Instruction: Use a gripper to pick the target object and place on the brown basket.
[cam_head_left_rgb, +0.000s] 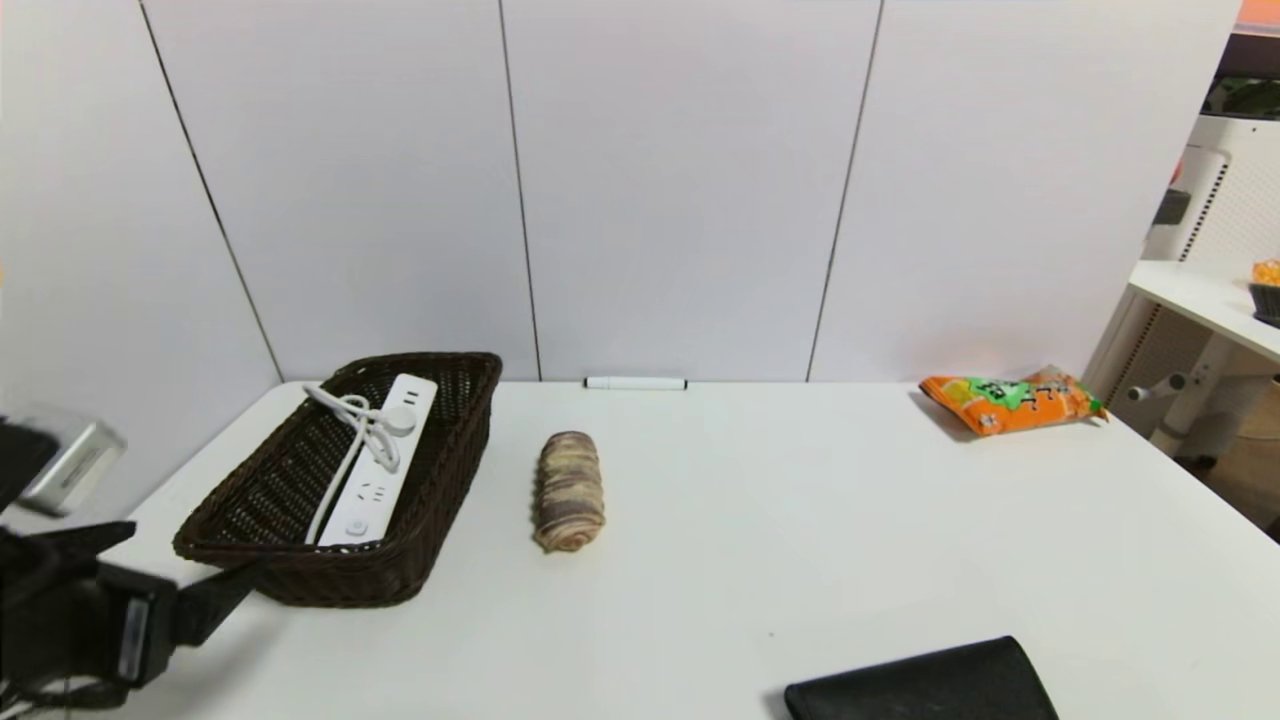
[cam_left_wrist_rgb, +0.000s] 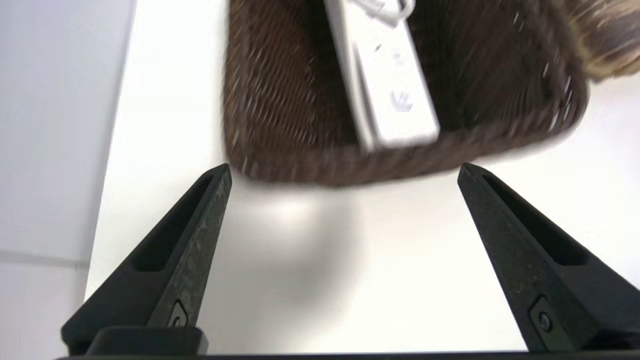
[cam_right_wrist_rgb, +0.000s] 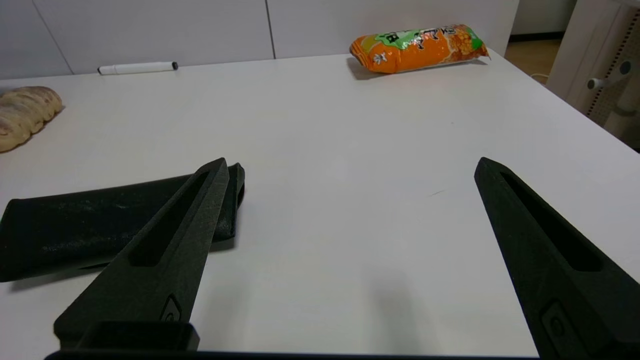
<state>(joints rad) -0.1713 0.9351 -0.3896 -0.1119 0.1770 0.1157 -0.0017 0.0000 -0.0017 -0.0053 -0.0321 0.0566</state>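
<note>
The white power strip (cam_head_left_rgb: 378, 462) lies lengthwise inside the dark brown wicker basket (cam_head_left_rgb: 450, 470) at the table's left, its bundled cord on top. In the left wrist view the strip (cam_left_wrist_rgb: 387, 85) rests in the basket (cam_left_wrist_rgb: 280, 100). My left gripper (cam_left_wrist_rgb: 345, 172) is open and empty, just in front of the basket's near end, above the table; in the head view it (cam_head_left_rgb: 215, 595) sits at the lower left. My right gripper (cam_right_wrist_rgb: 350, 167) is open and empty, low over the table beside the black pouch (cam_right_wrist_rgb: 95, 225); it is out of the head view.
A brown swirled bread roll (cam_head_left_rgb: 568, 490) lies right of the basket. A white marker pen (cam_head_left_rgb: 635, 383) lies by the back wall. An orange snack bag (cam_head_left_rgb: 1010, 401) sits at the back right. The flat black pouch (cam_head_left_rgb: 920, 685) lies at the front edge.
</note>
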